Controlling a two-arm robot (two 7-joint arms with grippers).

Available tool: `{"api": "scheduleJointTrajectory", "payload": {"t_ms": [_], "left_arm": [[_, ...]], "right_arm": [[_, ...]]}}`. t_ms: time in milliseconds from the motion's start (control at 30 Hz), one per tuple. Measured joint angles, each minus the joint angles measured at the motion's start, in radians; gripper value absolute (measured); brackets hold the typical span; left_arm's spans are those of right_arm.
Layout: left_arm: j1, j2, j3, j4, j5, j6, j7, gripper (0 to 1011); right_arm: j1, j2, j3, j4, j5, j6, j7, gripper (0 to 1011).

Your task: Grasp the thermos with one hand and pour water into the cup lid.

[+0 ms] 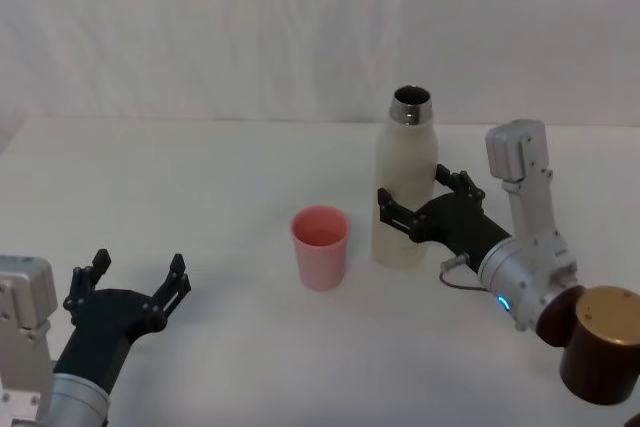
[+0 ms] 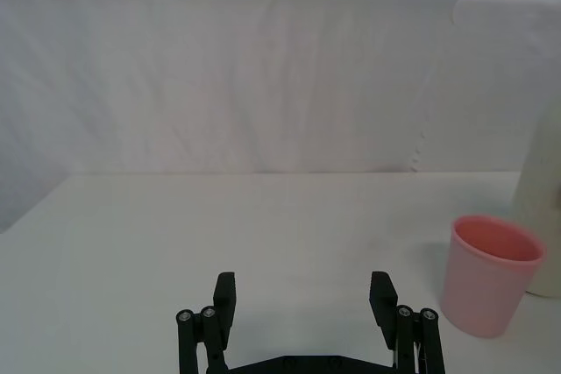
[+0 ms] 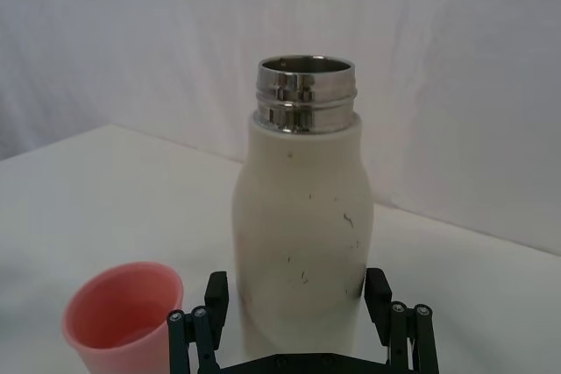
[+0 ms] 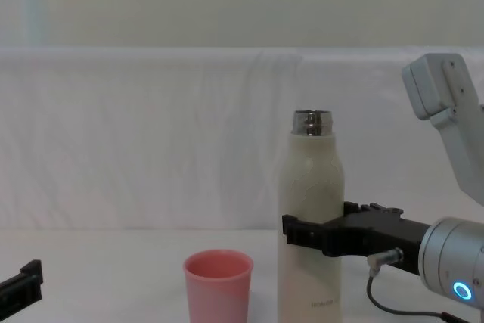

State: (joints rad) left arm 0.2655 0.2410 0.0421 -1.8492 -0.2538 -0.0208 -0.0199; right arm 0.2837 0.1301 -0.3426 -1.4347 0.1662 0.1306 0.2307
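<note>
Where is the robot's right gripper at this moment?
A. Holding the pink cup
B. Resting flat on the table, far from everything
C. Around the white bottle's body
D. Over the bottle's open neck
C: the right gripper has a finger on each side of the upright thermos, beside the cup.

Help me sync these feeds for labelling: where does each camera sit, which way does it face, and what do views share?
Head: high, looking down at the table; both arms show, right gripper around the thermos.
Left wrist: on the left arm, facing forward over the open left gripper toward the cup.
Right wrist: behind the right gripper, facing the thermos.
Chest: low, looking across; right arm shows.
Shared: all four show the thermos and cup.
</note>
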Motion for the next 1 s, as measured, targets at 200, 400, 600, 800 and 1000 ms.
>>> {"api": "scheduleJointTrajectory", "payload": {"t_ms": [200,400,600,800,1000], "left_arm": [[0.000,0.000,0.000,0.000,0.000,0.000,0.000,1001],[0.000,0.000,0.000,0.000,0.000,0.000,0.000,1001],[0.000,0.000,0.000,0.000,0.000,0.000,0.000,1001],[0.000,0.000,0.000,0.000,0.000,0.000,0.000,1001],[0.000,0.000,0.000,0.000,0.000,0.000,0.000,1001]], "right_arm": [[0.008,-0.005,0.002,0.007,-0.003,0.001,-0.002,1001],[0.016,-0.011,0.003,0.018,-0.005,-0.001,-0.003,1001],[0.024,-0.017,0.004,0.031,-0.008,-0.006,-0.006,1001],[0.032,-0.021,0.005,0.045,-0.013,-0.008,-0.007,1001],[0.038,-0.027,0.008,0.057,-0.016,-0.011,-0.011,1000]]}}
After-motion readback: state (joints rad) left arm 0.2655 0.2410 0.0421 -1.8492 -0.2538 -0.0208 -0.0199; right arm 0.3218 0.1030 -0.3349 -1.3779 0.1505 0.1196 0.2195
